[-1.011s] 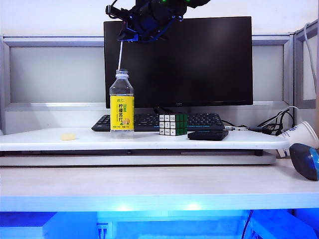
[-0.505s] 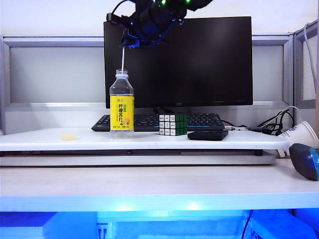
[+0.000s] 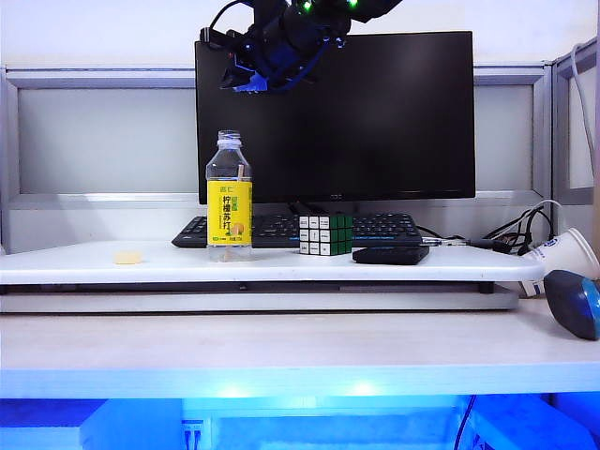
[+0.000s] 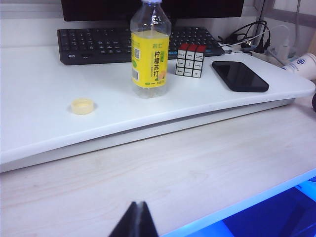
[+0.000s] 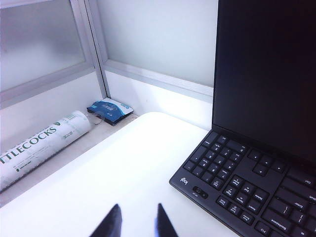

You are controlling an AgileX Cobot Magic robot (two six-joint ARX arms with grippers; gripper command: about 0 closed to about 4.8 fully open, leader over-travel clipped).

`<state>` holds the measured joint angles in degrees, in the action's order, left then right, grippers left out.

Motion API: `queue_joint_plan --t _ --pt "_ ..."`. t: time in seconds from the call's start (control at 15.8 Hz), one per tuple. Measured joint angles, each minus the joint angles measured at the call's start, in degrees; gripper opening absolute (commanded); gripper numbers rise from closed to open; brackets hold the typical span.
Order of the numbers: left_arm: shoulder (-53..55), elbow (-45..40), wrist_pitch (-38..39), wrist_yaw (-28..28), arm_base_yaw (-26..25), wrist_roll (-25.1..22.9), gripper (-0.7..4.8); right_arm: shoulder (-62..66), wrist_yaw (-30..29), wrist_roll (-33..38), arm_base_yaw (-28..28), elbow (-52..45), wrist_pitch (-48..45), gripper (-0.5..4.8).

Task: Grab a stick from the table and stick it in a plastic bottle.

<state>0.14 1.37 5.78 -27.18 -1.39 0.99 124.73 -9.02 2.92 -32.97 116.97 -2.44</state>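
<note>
We see the clear plastic bottle (image 3: 229, 195) with its yellow label standing upright and uncapped on the table's (image 3: 281, 352) raised white shelf. The pale stick (image 3: 241, 174) leans inside it, tip below the neck.

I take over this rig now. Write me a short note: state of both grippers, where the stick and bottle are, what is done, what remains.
Right gripper: open and empty, high above the clear plastic bottle with the yellow label, in front of the black monitor.
Left gripper: shut, empty, low over the pale wood-grain table.
The thin pale wooden stick is inside the bottle, which stands upright on the raised white shelf board.
Done: stick is in.
Left: probably only retract the right arm.
</note>
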Motion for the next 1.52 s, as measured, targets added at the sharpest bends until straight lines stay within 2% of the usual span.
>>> queue_joint_plan --t 0.19,0.51,0.76,1.2,1.52 --pt "0.0 0.0 0.02 0.0 0.0 0.0 -0.05 -0.44 0.0 -0.02 0.04 -0.02 0.33 -0.08" --pt "0.0 -0.02 0.76 0.02 0.0 -0.13 -0.05 -4.61 1.4 -2.58 0.37 0.11 0.26 -0.08" --pt "0.0 -0.02 1.42 4.61 0.0 -0.28 -0.04 -9.66 4.52 -3.87 1.05 0.11 1.51 -0.09" --pt "0.0 -0.02 1.53 11.23 0.0 -0.28 -0.05 -20.22 4.98 -5.2 8.96 0.09 15.21 -0.09" --pt "0.0 -0.04 1.55 17.79 0.0 -0.28 -0.05 -25.07 7.52 -9.03 9.49 0.07 20.85 -0.09"
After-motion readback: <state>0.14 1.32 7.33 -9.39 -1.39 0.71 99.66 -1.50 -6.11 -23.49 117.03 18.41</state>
